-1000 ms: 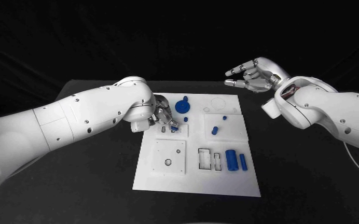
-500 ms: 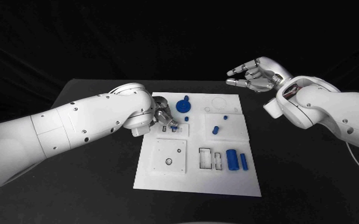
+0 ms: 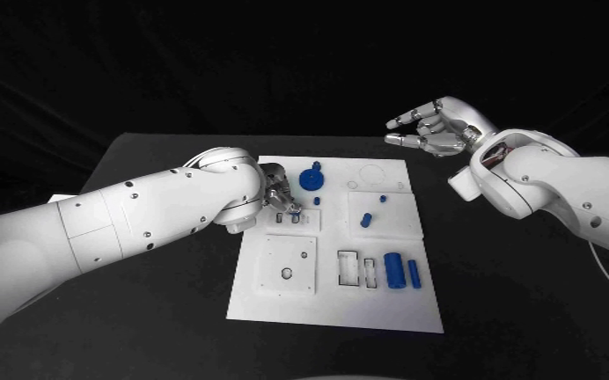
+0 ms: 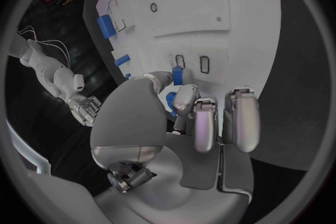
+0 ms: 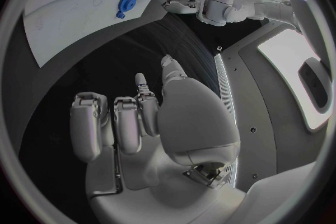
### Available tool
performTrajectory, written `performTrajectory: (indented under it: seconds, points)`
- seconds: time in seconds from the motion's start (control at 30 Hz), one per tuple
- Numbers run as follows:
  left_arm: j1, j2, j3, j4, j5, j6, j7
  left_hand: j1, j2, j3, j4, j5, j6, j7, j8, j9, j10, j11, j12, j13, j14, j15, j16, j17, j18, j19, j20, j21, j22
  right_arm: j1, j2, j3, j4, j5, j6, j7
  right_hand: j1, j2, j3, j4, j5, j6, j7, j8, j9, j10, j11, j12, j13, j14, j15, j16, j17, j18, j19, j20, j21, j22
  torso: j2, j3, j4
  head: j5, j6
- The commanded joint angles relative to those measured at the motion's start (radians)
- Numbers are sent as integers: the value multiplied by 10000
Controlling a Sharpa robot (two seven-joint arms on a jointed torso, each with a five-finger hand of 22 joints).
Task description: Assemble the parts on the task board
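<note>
The white task board (image 3: 289,305) lies in the middle of the black table. My left hand (image 3: 277,193) is low over the board's far left part and pinches a small blue part (image 3: 295,211) between thumb and a finger. In the left wrist view the small blue part (image 4: 177,75) sits at the fingertips (image 4: 186,96), right beside two small slots (image 4: 204,64). My right hand (image 3: 431,130) hovers above the table's far right, beyond the board, fingers apart and holding nothing. The right wrist view shows my right hand (image 5: 140,117) far from the board (image 5: 70,17).
On the board lie a blue gear (image 3: 313,178), a small blue peg (image 3: 364,220), a tiny blue piece (image 3: 381,197) and two blue cylinders (image 3: 393,270) near the right edge. A raised square plate (image 3: 287,266) and rectangular slots (image 3: 348,269) sit nearer me.
My left arm has swung slightly lower and rightward while its hand stays at the same spot with the blue part. The right hand has barely moved.
</note>
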Motion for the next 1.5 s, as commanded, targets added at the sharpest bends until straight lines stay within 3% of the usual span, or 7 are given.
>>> performTrajectory:
  seconds: [0.03,0.53,0.9,1.3,1.43,1.5]
  points:
    - [-7,1,1,20,-388,453,-52,-11,62,1763,-1727,-23,-14,-57,44,19,76,-22,54,5,1052,13,30,2633,-93,491,12,41,828,-8,5,-2,-3,-22,155,30,-66,5,-59,-18,47,-57,22,31,15,186,46,1,1521,756,34,-36,1427,159,-9,42,-62,188,8,5,-5,-8,-17]
    - [-25,-40,-1,61,-464,1235,-162,-52,20,1831,-1787,-27,14,-64,53,29,103,-29,73,26,1052,8,30,2633,-87,482,7,25,803,-16,40,-6,-25,-54,188,24,-98,14,-76,-7,50,-58,22,30,15,197,46,24,1533,760,34,-30,1441,157,-5,42,-58,196,-1,6,7,-15,-47]
    - [-57,-37,1,101,-467,1412,-168,-67,13,1851,-1803,-28,23,-66,55,31,106,-31,71,23,1052,6,30,2633,-90,486,5,31,815,-19,75,-8,-46,1,236,23,-115,27,-84,1,56,-57,21,31,16,201,46,33,1536,763,34,-23,1453,157,-5,41,-60,194,7,7,-8,63,-42]
    - [-59,37,2,-3,-418,1471,-178,-156,20,1890,-1797,-40,43,-67,55,35,114,-29,61,12,1052,6,30,2633,-80,470,3,3,772,-21,97,-10,-65,19,228,40,-151,60,-98,15,71,-57,21,31,16,198,45,24,1530,759,34,-35,1433,156,-1,41,-57,201,3,11,-7,52,-30]
    - [-58,90,2,-70,-346,1486,-174,-644,105,1642,-1565,-115,157,-139,80,52,187,-62,94,27,1052,-6,30,2633,-86,478,-2,16,808,-21,104,-11,-68,23,238,38,-151,60,-98,15,71,-57,21,31,16,198,45,24,1530,759,34,-35,1433,156,-1,41,-57,201,11,14,-16,46,-62]
    - [-57,109,2,-121,-325,1511,-176,-1084,126,1263,-1281,-161,252,-174,79,42,213,-84,120,48,1052,-16,30,2633,-88,479,-8,14,812,-21,104,-11,-66,24,245,33,-151,60,-98,15,71,-57,21,31,16,198,45,24,1530,759,34,-35,1433,156,-1,41,-57,201,9,14,-18,39,-85]
